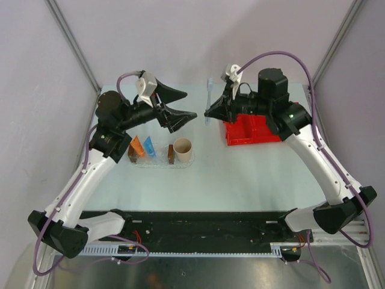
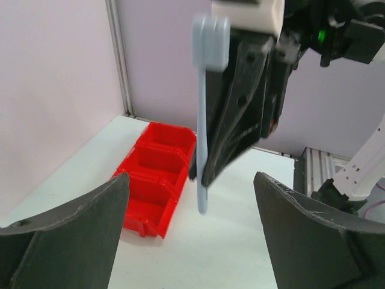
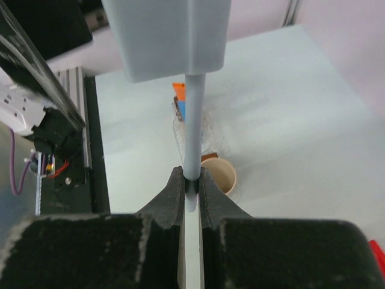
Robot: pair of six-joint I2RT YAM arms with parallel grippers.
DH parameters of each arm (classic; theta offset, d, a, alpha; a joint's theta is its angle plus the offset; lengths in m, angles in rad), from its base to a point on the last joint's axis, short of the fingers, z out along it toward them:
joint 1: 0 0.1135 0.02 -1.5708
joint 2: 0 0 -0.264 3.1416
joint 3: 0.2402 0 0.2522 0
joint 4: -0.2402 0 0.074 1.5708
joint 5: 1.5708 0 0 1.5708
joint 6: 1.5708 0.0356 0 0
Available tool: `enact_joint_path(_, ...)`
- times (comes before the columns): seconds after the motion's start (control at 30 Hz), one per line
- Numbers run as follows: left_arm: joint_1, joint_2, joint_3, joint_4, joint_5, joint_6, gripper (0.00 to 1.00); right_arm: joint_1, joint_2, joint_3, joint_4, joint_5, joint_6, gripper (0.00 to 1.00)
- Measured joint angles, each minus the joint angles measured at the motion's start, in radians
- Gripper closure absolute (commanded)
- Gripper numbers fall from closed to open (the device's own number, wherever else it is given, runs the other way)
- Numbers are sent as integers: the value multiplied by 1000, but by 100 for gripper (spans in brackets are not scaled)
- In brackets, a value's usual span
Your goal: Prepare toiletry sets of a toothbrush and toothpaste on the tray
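Right wrist view, right gripper (image 3: 191,180) clenched on toothbrush (image 3: 194,120), left gripper (image 2: 190,179) spread wide

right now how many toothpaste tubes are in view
2. The orange tube and the blue tube sit side by side on the tray, left of the cup. The right arm covers part of the red bin, so more may be hidden.

You are seeing soft, even overhead light falling on the pale table (image 1: 240,174) in the top view, with the arms casting only faint shadows. In the right wrist view the toothbrush (image 3: 193,126) head is looming blurred at close range. In the left wrist view the fingers (image 2: 66,235) of the left gripper (image 2: 192,177) are going soft and grainy before a sharper red bin (image 2: 157,180).
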Motion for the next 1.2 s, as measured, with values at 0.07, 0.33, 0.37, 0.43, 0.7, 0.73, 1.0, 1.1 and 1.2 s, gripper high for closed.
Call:
enact_joint_path(0.07,0,6,29,-16,8,18,14,12,-4,-34,-16,3,-16,100)
enact_joint_path(0.33,0,75,59,-35,58,50,17,65,-6,-101,-56,19,-69,100)
enact_joint_path(0.37,0,85,59,-39,61,50,17,69,-7,-101,-57,21,-73,100)
enact_joint_path(0.43,0,105,59,-49,75,50,17,74,-8,-101,-58,22,-81,100)
enact_joint_path(0.7,-3,128,59,-60,110,47,20,79,-8,-101,-59,29,-95,100)
enact_joint_path(0.73,-4,129,59,-59,113,46,20,80,-8,-101,-59,29,-95,100)
enact_joint_path(1.0,-10,137,60,-36,135,22,25,85,-8,-101,-59,30,-95,100)
enact_joint_path(1.1,-11,141,63,-29,136,14,27,90,-8,-101,-59,33,-95,100)
enact_joint_path(1.2,-11,144,66,-23,140,5,30,92,-8,-101,-59,33,-98,100)
